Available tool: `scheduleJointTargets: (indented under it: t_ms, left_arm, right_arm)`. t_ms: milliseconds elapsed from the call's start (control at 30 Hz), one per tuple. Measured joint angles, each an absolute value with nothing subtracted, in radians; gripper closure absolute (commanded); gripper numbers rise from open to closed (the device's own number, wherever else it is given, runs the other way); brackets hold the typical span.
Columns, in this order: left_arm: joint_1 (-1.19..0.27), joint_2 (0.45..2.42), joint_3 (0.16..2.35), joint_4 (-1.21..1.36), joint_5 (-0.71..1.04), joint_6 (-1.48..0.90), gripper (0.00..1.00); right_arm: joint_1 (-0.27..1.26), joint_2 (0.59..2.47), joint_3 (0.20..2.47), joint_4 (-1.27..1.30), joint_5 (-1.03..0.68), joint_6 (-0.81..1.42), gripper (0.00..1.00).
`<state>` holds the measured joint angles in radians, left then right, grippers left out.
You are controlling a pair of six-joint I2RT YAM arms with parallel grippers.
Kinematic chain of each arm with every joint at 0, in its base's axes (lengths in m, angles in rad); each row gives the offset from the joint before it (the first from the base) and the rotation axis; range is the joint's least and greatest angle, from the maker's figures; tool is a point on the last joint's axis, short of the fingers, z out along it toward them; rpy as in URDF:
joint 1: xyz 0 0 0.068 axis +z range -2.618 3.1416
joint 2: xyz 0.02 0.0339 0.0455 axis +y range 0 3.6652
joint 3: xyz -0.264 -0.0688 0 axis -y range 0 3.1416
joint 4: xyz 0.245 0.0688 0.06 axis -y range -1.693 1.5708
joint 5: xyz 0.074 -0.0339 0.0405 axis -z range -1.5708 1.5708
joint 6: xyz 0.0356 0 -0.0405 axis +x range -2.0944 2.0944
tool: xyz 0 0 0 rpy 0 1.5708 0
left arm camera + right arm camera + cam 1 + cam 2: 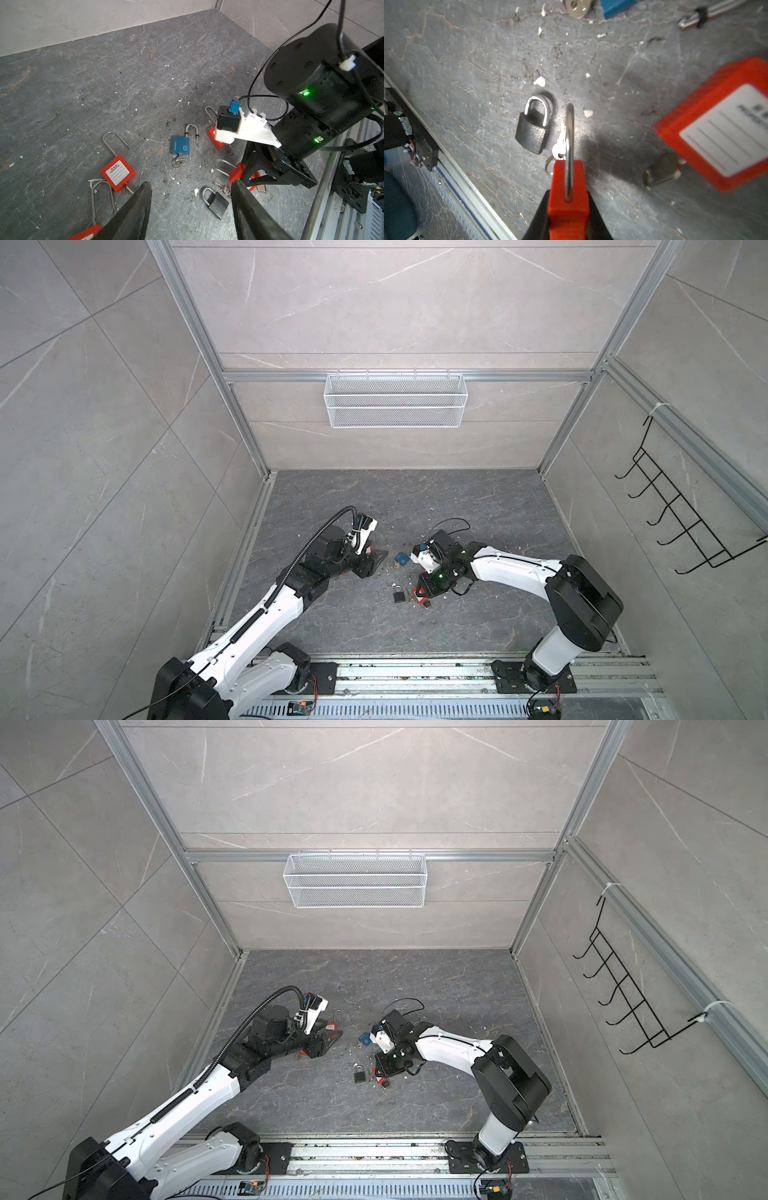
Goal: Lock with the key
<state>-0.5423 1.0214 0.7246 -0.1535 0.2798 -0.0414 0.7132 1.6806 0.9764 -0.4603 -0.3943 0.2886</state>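
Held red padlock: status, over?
Right tool shut on red padlock. Left tool open, empty. Black padlock and loose keys lie close by.

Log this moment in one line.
left gripper: open, empty | right gripper: shut on red padlock | black padlock: closed | blue padlock: open, key inserted

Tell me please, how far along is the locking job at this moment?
Done: only the black padlock looks shut, with its shackle seated. In hand: the right gripper is closed on a red padlock, while the left gripper hangs open and empty. Left: the blue padlock, with a key in it, and the labelled red padlock lie with their shackles open.
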Motion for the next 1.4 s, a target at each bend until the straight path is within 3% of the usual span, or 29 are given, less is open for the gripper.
scheduleJointTargets:
  t_ms: [133, 367, 567, 767, 1000, 1400]
  left_arm:
    - [-0.542, 1.024, 0.725, -0.161, 0.282, -0.041, 0.38]
    - [-0.542, 1.042, 0.725, -0.175, 0.29, -0.041, 0.38]
    - [-0.542, 1.072, 0.75, -0.203, 0.292, -0.041, 0.38]
    - [-0.542, 1.075, 0.758, -0.202, 0.299, -0.047, 0.38]
    - [-0.542, 1.074, 0.758, -0.202, 0.309, -0.057, 0.39]
    - [-0.542, 1.066, 0.749, -0.202, 0.316, -0.059, 0.39]
  right_arm:
    - [0.698, 1.699, 0.981, -0.453, -0.387, 0.313, 0.75]
    - [0.696, 1.713, 0.982, -0.449, -0.368, 0.341, 0.55]
    - [0.696, 1.654, 0.984, -0.468, -0.276, 0.348, 0.48]
    - [0.696, 1.563, 1.037, -0.504, -0.184, 0.351, 0.48]
    - [0.7, 1.602, 1.065, -0.53, -0.152, 0.348, 0.55]
    - [0.764, 1.678, 1.072, -0.577, -0.16, 0.354, 0.54]
